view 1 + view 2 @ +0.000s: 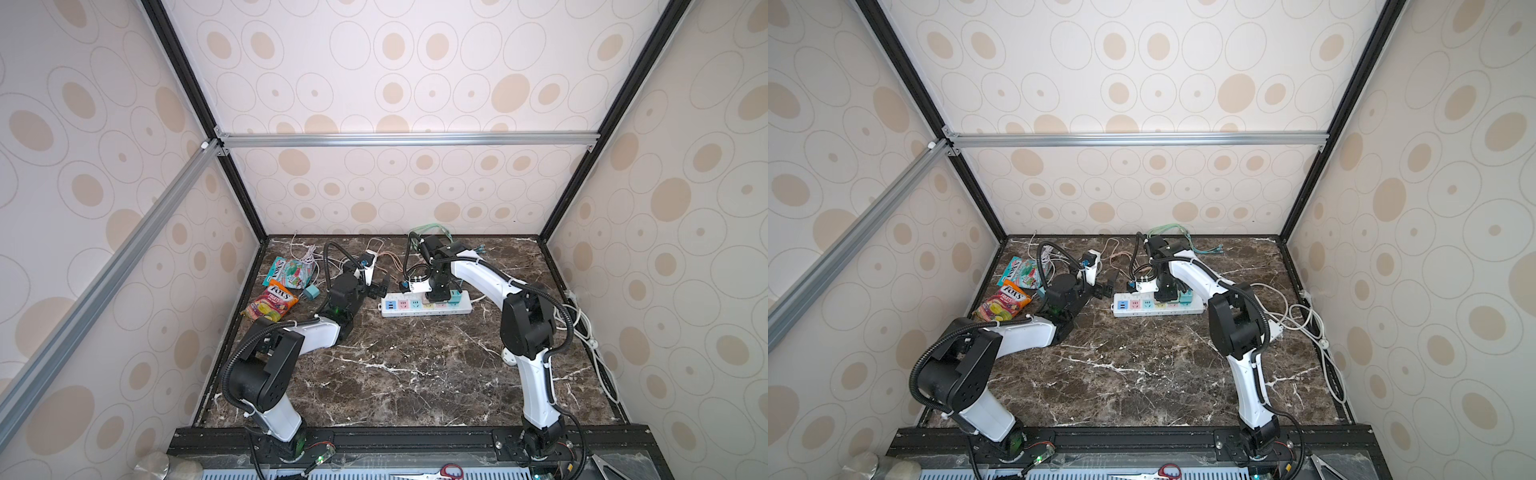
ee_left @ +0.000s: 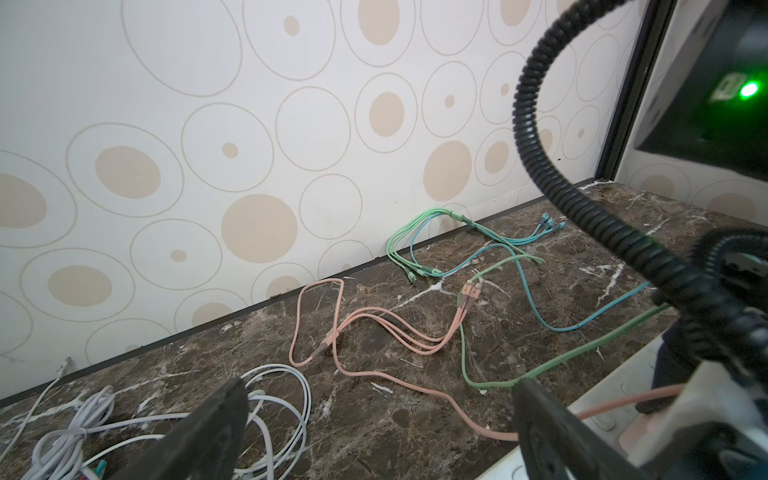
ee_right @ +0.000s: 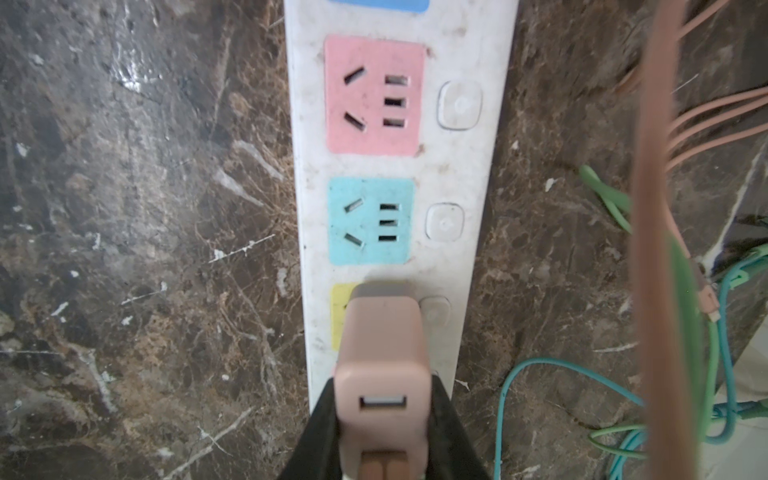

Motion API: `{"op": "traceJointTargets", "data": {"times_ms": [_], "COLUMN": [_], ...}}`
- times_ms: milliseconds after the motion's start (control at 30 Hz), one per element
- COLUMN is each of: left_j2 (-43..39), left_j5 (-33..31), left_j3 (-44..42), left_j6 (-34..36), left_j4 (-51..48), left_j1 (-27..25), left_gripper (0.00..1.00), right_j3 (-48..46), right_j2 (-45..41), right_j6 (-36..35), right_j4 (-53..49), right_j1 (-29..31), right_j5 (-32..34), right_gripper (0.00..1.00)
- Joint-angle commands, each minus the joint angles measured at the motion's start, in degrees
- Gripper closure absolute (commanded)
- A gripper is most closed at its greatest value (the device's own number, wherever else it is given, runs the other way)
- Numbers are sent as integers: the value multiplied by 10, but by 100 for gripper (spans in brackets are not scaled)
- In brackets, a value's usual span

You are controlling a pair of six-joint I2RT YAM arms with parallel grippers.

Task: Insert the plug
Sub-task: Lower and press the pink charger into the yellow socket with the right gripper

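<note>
A white power strip (image 1: 384, 309) (image 1: 1117, 308) (image 3: 457, 166) with coloured sockets lies at mid-table. My right gripper (image 3: 384, 399) (image 1: 436, 297) (image 1: 1167, 295) points down over it, shut on a pink plug (image 3: 384, 357). The plug's far end sits at the yellow socket (image 3: 340, 316); its prongs are hidden. The pink socket (image 3: 374, 95) and the light blue socket (image 3: 372, 222) hold nothing. A teal plug (image 1: 455, 296) stands in the strip just right of my right gripper. My left gripper (image 2: 380, 390) (image 1: 380, 286) (image 1: 1104, 286) is open by the strip's left end, holding nothing.
Two snack bags (image 1: 272, 305) (image 1: 286, 272) and a loose teal adapter (image 1: 311, 293) lie at the left. Pink cables (image 2: 374, 320), green cables (image 2: 490, 374) and white cables (image 2: 282, 399) sprawl behind the strip. A white cord (image 1: 582, 324) runs along the right wall.
</note>
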Motion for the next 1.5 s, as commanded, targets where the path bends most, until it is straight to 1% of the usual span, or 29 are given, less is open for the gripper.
{"op": "traceJointTargets", "data": {"times_ms": [0,200,400,567,733,867,1033,1100,1167,1233,1300,1400,1467], "left_j2": [-19,-36,-56,-66,-69,-69,-75,-75,-80,-92,-105,-117,-120], "left_j5": [-8,-46,-50,-85,-103,-116,-162,-192,-216,-229,-251,-264,-261], "left_j3": [3,3,-6,-20,-15,-9,-21,-27,-35,-56,-72,-79,-77], "left_j6": [16,23,33,30,22,16,-5,-18,-21,-27,-38,-49,-50], "left_j4": [-3,-39,-72,-68,-83,-99,-83,-75,-64,-34,-10,-11,-25], "left_j1": [-2,-2,-2,-1,-1,-1,0,0,0,0,1,5,7], "left_gripper": [2,2,2,2,2,2,2,2,2,2,2,2,2], "right_j3": [3,28,48,26,29,23,37,38,39,38,34,27,29], "right_j2": [31,78,119,131,140,134,156,158,153,139,119,90,73], "right_j6": [-2,10,12,9,28,34,48,53,61,68,70,65,66], "right_j4": [-37,-49,-72,-63,-60,-40,-48,-48,-48,-47,-46,-45,-53], "right_j1": [2,-3,-13,-13,-11,1,4,4,4,4,4,4,4], "right_j5": [1,1,-3,-2,-4,14,29,33,29,14,1,-4,-5], "right_gripper": [100,100,100,100,100,100,100,100,95,89,80,66,60]}}
